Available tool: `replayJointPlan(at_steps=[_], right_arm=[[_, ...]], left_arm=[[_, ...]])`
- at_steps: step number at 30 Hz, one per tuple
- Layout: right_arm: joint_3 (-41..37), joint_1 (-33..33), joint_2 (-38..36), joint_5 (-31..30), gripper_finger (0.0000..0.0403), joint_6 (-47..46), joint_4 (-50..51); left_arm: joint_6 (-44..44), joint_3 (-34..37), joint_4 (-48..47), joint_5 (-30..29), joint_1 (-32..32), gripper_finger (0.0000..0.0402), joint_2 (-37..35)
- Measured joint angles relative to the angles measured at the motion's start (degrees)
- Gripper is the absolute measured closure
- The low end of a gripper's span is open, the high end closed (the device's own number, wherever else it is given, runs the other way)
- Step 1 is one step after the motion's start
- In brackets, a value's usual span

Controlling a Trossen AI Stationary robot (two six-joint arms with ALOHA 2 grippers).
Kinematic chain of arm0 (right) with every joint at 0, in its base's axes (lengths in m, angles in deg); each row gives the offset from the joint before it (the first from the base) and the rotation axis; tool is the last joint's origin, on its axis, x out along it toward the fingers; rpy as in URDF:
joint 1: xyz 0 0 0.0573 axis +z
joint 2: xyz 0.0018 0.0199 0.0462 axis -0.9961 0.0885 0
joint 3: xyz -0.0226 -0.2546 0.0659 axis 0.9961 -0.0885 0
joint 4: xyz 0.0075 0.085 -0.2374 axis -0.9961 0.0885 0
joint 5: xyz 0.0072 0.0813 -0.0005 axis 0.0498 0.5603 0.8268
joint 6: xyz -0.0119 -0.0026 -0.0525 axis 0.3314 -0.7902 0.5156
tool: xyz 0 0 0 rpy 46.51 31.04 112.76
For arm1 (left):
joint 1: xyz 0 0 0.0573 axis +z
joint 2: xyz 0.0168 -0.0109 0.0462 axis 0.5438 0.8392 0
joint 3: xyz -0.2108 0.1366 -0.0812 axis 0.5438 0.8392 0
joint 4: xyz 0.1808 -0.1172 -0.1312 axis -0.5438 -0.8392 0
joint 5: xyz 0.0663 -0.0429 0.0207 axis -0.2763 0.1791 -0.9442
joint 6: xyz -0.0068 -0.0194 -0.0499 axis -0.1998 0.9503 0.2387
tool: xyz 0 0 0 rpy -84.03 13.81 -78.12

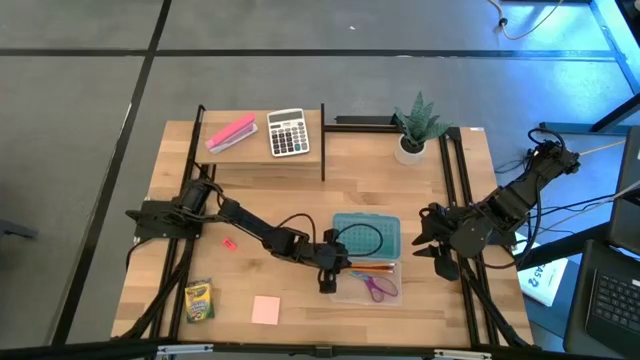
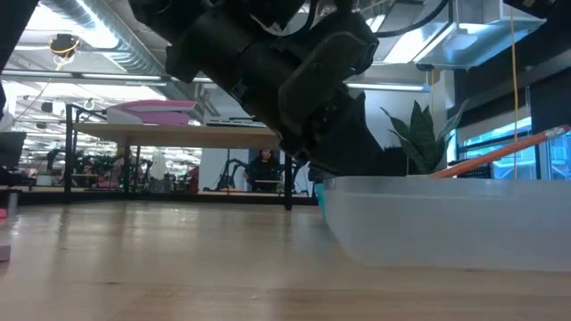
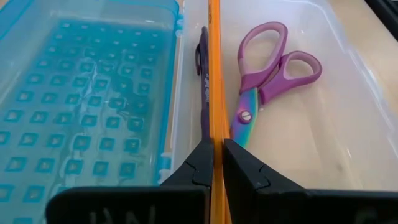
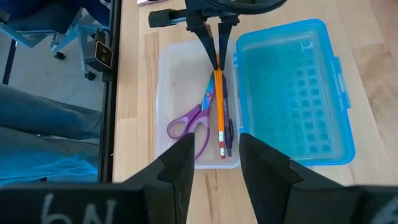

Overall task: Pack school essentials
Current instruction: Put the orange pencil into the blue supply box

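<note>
Wooden table [image 1: 300,200] — clear box [image 1: 365,283], crayon box [image 1: 198,300], pink notepad [image 1: 266,310], potted plant [image 1: 414,128].

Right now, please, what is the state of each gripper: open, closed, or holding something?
Left gripper: closed on the orange pencil, over the clear case.
Right gripper: open, holding nothing, beside the case.

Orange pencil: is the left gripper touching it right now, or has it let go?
Touching. In the left wrist view the left gripper has its fingers pressed against both sides of the orange pencil, no gap showing, above the clear box.
</note>
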Motion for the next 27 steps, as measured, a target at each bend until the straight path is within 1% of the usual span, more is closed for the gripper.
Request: replayJointPlan(at_steps=[10, 16, 23, 25, 27], right_arm=[[0.0, 0.0, 0.0, 0.0, 0.0274, 0.0, 0.0], [0.0, 0.0, 0.0, 0.0, 0.0274, 0.0, 0.0], [0.0, 0.0, 0.0, 0.0, 0.0274, 0.0, 0.0], [0.0, 0.0, 0.0, 0.0, 0.0274, 0.0, 0.0], [0.0, 0.0, 0.0, 0.0, 0.0274, 0.0, 0.0]], left_arm=[[0.0, 0.0, 0.0, 0.0, 0.0, 0.0387, 0.0], [0.2, 0.0, 0.0, 0.0, 0.0, 0.0369, 0.0], [0.4, 0.0, 0.0, 0.0, 0.0, 0.0393, 0.0], [0.5, 0.0, 0.0, 0.0, 0.0, 0.0394, 0.0], [0.5, 0.0, 0.0, 0.0, 0.0, 0.0387, 0.0]])
